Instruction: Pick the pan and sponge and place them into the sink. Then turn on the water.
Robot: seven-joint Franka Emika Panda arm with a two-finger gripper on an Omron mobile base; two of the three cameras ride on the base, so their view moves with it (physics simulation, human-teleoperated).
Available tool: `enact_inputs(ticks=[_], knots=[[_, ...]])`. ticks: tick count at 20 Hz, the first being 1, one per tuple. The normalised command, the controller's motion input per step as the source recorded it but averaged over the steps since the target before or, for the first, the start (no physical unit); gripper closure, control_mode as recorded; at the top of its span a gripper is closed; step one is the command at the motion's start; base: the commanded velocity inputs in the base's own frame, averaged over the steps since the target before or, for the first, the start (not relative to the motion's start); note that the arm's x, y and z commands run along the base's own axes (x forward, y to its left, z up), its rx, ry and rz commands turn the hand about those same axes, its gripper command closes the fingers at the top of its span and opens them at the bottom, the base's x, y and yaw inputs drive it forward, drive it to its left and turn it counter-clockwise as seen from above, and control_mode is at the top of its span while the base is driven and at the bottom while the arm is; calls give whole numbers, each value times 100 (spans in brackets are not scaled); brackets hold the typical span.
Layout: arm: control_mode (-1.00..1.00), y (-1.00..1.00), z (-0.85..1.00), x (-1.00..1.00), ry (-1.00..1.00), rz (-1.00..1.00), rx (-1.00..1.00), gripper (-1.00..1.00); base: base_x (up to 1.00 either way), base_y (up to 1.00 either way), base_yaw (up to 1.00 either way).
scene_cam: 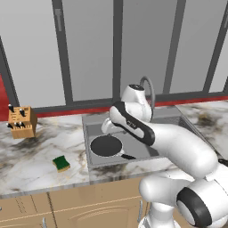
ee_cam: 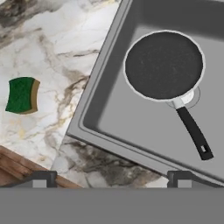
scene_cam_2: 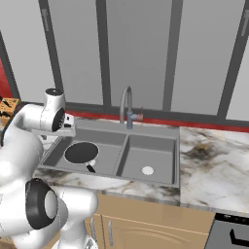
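The dark round pan (ee_cam: 164, 65) lies flat in the left basin of the grey sink (ee_cam: 94, 83), over the drain, with its black handle (ee_cam: 194, 133) pointing toward the front rim. It shows again as the pan (scene_cam: 106, 146) and the pan (scene_cam_2: 81, 152). The green sponge (ee_cam: 22, 95) with its yellow underside lies on the marble counter left of the sink, also seen as the sponge (scene_cam: 61, 163). My gripper (ee_cam: 111, 179) hovers open above the sink's front left corner, its fingertips far apart with nothing between them. No water runs from the faucet (scene_cam_2: 125, 104).
A wooden knife block (scene_cam: 22, 122) stands on the counter at the far left by the window wall. The right basin (scene_cam_2: 148, 170) holds nothing but its pale drain. Marble counter (scene_cam_2: 214, 160) stretches to the right of the sink.
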Motion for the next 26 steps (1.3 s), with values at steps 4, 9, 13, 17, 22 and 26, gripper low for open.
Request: enact_inputs(ticks=[4, 9, 13, 17, 22, 26], knots=[[-100, 33, 13, -28, 0, -8, 1, -100, 0, 0, 0], [-100, 33, 7, -20, 1, -9, 0, -100, 0, 0, 0], [-100, 33, 7, -11, 3, -9, -1, -100, 0, 0, 0], [-100, 31, 6, -5, 6, -9, -2, -100, 0, 0, 0], [-100, 27, 7, -4, 4, -5, -4, -100, 0, 0, 0], [-100, 28, 1, 0, 2, 1, -4, -100, 0, 0, 0]])
